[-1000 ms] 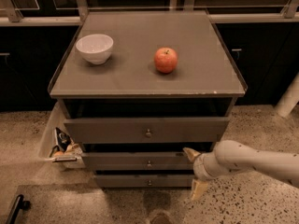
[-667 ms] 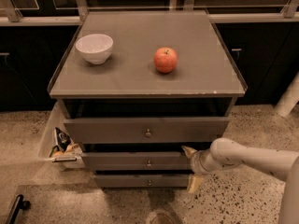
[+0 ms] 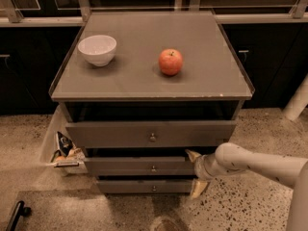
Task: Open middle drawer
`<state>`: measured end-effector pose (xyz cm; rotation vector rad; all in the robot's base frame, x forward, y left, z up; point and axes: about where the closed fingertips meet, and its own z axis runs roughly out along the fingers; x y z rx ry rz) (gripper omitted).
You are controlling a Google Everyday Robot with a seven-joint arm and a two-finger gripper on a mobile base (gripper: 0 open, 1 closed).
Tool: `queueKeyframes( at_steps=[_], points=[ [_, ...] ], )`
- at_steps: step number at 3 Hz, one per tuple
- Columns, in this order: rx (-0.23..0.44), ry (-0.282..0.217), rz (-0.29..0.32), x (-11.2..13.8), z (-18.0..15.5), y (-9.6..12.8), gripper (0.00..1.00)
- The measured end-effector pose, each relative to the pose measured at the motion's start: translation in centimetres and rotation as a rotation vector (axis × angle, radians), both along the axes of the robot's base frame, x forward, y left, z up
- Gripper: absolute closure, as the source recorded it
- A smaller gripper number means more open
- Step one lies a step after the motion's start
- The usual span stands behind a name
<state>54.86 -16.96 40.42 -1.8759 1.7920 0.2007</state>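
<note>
Three drawer fronts face you, and the one you want, the middle drawer [image 3: 137, 166], sits between the taller top drawer [image 3: 144, 134] and the slim lowest drawer [image 3: 139, 186]. It looks shut or nearly so. Your gripper [image 3: 196, 172] is low on the right, at that drawer's right end and well apart from the small knob [image 3: 153, 168] at its centre. The jaws stand wide apart: the upper finger [image 3: 192, 155] is by the drawer's top right corner, and the lower finger [image 3: 198, 188] hangs beside the lowest drawer's end. I'd say it has hold of nothing.

Here's your trouble. Pull from that corner and the load goes in off-centre, so the drawer may twist on its runners and bind. The upper finger has only an edge to hook, so it could slip off and leave you with nothing moved. Watch the lower finger too: if it catches the lowest front, you drag the wrong drawer out with it.

The top drawer stands just above your working space, so lifting the arm [image 3: 260, 163] could knock its front. A hard jerk shakes the whole cabinet top [image 3: 144, 83], and the apple [image 3: 171, 61] may roll. The bowl [image 3: 97, 49] on the far left looks steadier.
</note>
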Motion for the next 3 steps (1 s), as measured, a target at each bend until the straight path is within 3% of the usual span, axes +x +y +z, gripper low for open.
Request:
queueKeyframes(
  at_steps=[2, 3],
  points=[
    [0.024, -0.097, -0.014, 3.6, -1.2, 0.2, 0.00],
    [0.031, -0.099, -0.017, 4.6, -2.1, -0.1, 0.00]
  ],
)
